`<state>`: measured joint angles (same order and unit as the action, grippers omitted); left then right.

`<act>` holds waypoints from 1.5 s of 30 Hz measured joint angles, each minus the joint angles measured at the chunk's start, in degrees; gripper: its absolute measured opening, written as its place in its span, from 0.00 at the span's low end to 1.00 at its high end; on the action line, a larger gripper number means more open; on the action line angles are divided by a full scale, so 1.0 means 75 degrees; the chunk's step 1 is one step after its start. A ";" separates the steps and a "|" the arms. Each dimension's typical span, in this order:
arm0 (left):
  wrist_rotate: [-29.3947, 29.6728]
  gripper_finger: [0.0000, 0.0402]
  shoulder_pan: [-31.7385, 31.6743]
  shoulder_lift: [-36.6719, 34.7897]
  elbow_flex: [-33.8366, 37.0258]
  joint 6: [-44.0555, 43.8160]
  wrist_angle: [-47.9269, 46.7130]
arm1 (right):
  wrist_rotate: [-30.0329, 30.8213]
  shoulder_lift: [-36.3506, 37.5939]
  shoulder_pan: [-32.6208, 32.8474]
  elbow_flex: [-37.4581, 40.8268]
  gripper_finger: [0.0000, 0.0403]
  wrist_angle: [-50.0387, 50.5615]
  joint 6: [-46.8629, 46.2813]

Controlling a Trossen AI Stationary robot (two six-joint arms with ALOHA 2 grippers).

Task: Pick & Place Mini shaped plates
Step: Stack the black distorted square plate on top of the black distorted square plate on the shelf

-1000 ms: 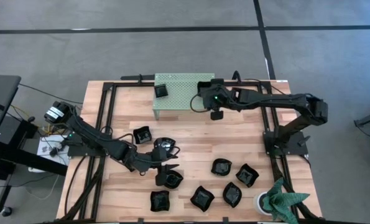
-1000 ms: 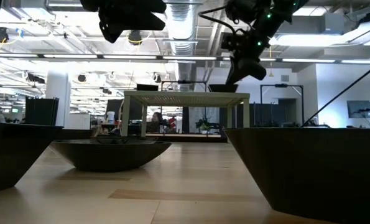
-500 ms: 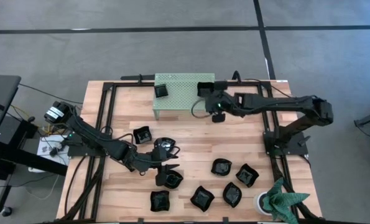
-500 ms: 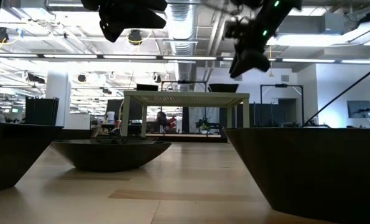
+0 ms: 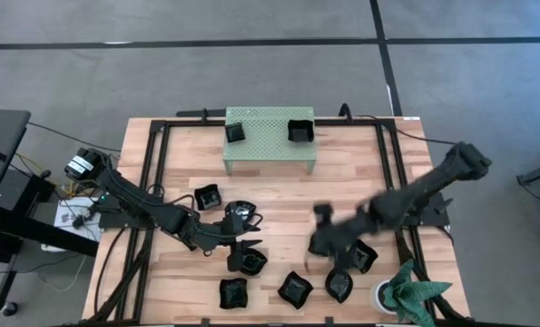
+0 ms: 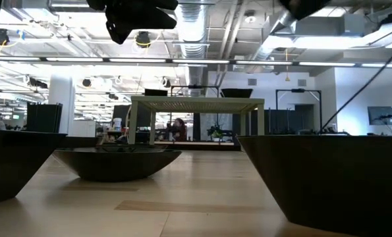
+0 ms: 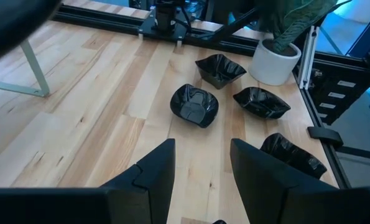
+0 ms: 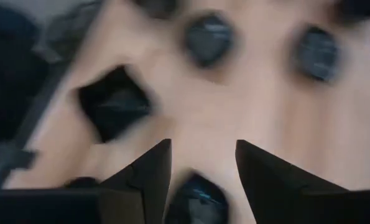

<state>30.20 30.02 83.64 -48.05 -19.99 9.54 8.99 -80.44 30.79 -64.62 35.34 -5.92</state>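
High view: pale green perforated metal stand point(image 5: 270, 136) at far edge of slatted wooden table point(image 5: 279, 195), two small glossy black square plates point(image 5: 235, 133) on top. Other black dishes scattered on near half.
Right gripper point(image 5: 322, 238) blurred above near-right cluster.
Left gripper point(image 5: 242, 238) over wavy-edged plate point(image 5: 250, 262).

Left wrist view: fingers point(image 7: 155, 168) parted, empty; faceted glossy plates ahead.

Right wrist view: fingers point(image 8: 148, 171) spread, nothing between.

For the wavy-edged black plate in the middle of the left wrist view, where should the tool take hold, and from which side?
Probably by the rim. The wavy-edged plate sits upright and open on the bare wooden table, with clear space around it, so one finger could drop inside and one outside a raised part of the edge, coming from above. The left tool is open, with nothing between its fingers.
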 joint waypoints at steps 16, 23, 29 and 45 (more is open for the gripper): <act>0.0000 0.39 -0.0076 0.0000 0.0003 0.0026 0.0091 | 0.0118 -0.3764 0.1885 -0.0812 0.44 -0.2741 0.0421; 0.0001 0.39 -0.0074 0.0000 0.0006 0.0029 0.0132 | 0.0148 -0.4322 0.1657 -0.1075 0.44 -0.2125 0.0451; 0.0003 0.39 -0.0073 0.0000 0.0006 0.0029 0.0143 | 0.0407 -0.4278 0.1469 -0.1081 0.36 -0.1733 0.0468; 0.0003 0.39 -0.0070 0.0000 0.0006 0.0029 0.0143 | -0.0196 -0.3769 0.1121 -0.1442 0.01 -0.0565 0.0663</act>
<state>30.22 29.50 83.64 -48.01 -19.77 10.61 7.52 -108.71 39.20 -75.44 31.10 -0.95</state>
